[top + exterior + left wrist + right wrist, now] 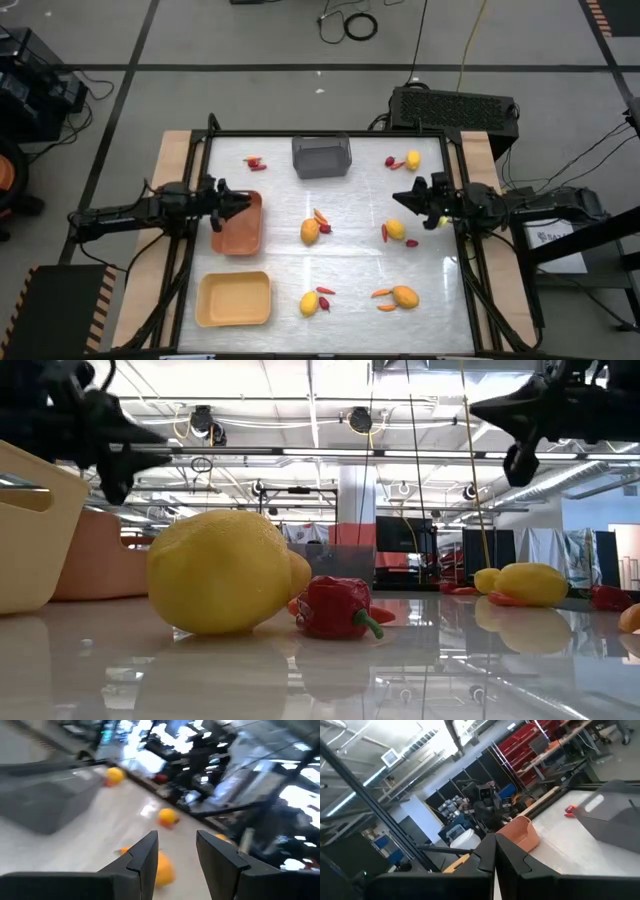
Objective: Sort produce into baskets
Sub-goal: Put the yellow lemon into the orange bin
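My left gripper (245,204) hovers open and empty over the far part of the orange-brown tray (238,232); its own wrist view shows its fingers apart (175,842). My right gripper (398,197) hangs shut and empty above the table's right half, its fingers together (495,842). The grey bin (321,157) stands at the far middle and the pale yellow tray (233,299) at the near left. Yellow-orange fruits (310,231) (396,229) (404,296), small dark-red pieces (255,162) and orange sticks (320,215) lie scattered on the table.
More fruits lie at the far right (413,159) and the near middle (309,303). In the low view a yellow fruit (225,572) and a red piece (335,607) sit close to the camera. A raised frame borders the table (205,140).
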Robot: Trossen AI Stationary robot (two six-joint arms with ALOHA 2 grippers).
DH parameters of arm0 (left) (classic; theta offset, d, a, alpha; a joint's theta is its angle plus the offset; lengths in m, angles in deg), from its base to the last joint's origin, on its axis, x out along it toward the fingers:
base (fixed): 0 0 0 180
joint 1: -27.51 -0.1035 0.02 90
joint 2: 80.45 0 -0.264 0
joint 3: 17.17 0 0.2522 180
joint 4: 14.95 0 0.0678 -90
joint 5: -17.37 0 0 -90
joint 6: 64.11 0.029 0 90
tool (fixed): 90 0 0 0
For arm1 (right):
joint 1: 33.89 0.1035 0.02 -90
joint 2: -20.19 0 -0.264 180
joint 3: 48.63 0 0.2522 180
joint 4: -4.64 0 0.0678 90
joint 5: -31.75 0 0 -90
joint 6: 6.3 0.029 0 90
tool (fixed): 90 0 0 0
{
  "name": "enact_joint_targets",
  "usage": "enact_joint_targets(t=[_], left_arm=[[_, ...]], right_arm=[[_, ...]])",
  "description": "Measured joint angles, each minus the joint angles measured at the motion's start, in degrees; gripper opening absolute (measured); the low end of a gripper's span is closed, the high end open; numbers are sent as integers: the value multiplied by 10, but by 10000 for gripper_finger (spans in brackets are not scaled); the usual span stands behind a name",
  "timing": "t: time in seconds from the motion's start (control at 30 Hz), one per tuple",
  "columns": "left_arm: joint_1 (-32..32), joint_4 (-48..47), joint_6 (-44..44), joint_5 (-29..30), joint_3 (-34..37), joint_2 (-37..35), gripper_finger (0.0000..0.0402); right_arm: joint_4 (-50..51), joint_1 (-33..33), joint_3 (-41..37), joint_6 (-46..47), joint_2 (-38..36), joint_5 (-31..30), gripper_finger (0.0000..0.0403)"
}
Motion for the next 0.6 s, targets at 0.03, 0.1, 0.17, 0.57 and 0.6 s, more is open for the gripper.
enact_joint_targets(t=[0.03,0.1,0.17,0.57,0.6], left_arm=[[0,4,-4,-1,-7,7,141],[0,6,-8,3,-31,28,141],[0,7,11,14,-59,59,141],[1,2,110,42,-299,385,141],[3,-5,109,42,-325,412,141]], right_arm=[[-18,3,1,-7,19,0,0],[-34,9,11,-16,58,0,0],[-35,16,31,-29,97,0,0],[11,31,218,-218,261,47,0],[30,31,233,-231,265,47,0]])
